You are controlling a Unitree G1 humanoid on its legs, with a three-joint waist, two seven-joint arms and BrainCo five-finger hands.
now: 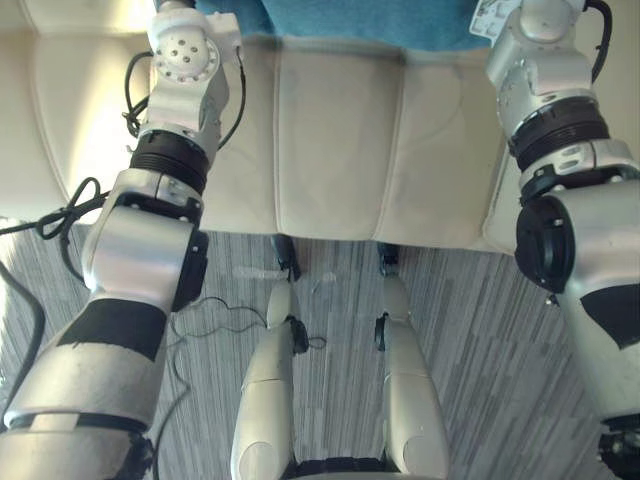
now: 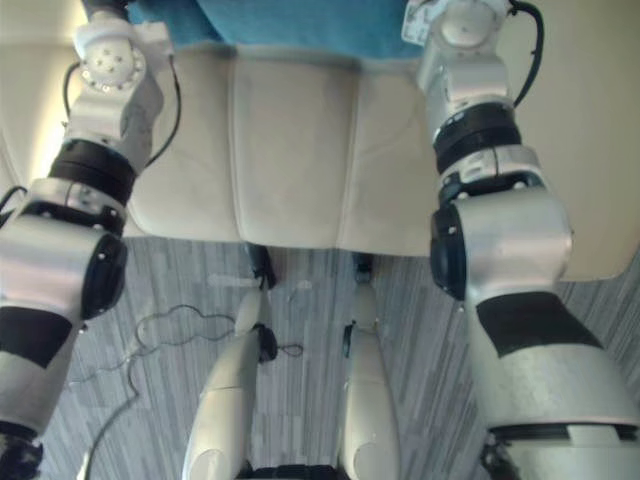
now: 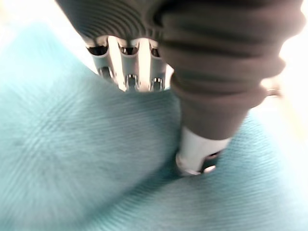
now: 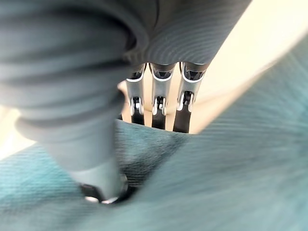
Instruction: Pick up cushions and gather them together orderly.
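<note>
A teal cushion (image 1: pixel 340 18) lies at the back of the cream sofa seat, between my two outstretched arms. In the left wrist view my left hand (image 3: pixel 129 67) grips the cushion (image 3: pixel 72 159): its fingers go behind the edge of the fabric and its thumb (image 3: pixel 197 149) presses into the near side. My right hand (image 4: pixel 159 91) holds the same cushion (image 4: pixel 231 163) likewise, fingers over the far edge and thumb (image 4: pixel 98 168) dug into the cloth. Both fingertips are hidden behind the cushion.
The cream sofa seat (image 1: pixel 340 150) spans the width in front of me, with seams dividing it into panels. Grey striped carpet (image 1: pixel 480 330) lies below its front edge.
</note>
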